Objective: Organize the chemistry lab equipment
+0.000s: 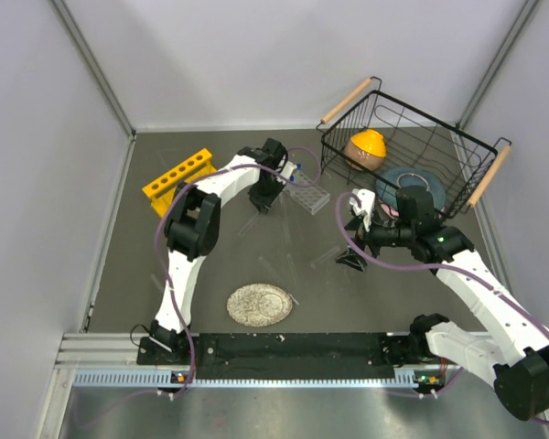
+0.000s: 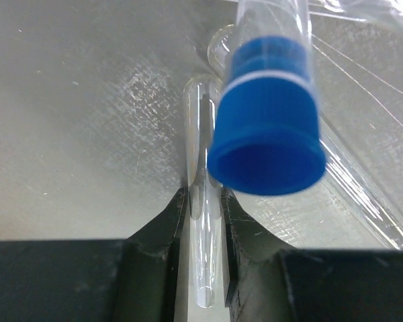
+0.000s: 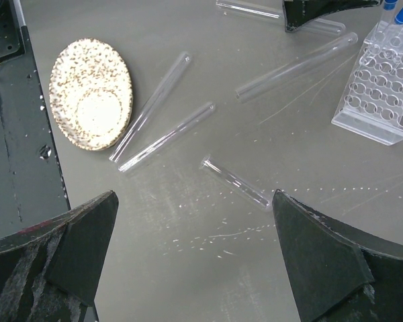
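The left gripper (image 2: pixel 203 201) clamps a long, clear test tube (image 2: pixel 200 134) near the far middle of the dark table (image 1: pixel 320 293). Its two black fingers (image 2: pixel 162 228) press against either side of the glass. The tube runs lengthwise away from the wrist camera, and whether it rests on the surface or hangs just off it cannot be told. A blue-capped vial (image 2: pixel 267 134) looms close to that camera, cap end foremost, just right of the gripped tube. The small clear plastic rack (image 1: pixel 307 195) stands just beside the left gripper, on its right, with blue caps showing at its far end.

The right gripper (image 3: pixel 195 201) hangs over the middle of the table with its jaws spread wide — nothing lies between them. Below it, several loose test tubes (image 3: pixel 166 137) lie flat on the surface at different angles. Two of them lie close together beside a round speckled disc (image 3: pixel 91 94), one nearly touching its rim.

The yellow six-hole tube rack (image 1: pixel 177 181) sits at the far left of the table, well apart from the clear rack. A black wire basket (image 1: pixel 439 128) holding dishes occupies the far right corner — behind the right arm.
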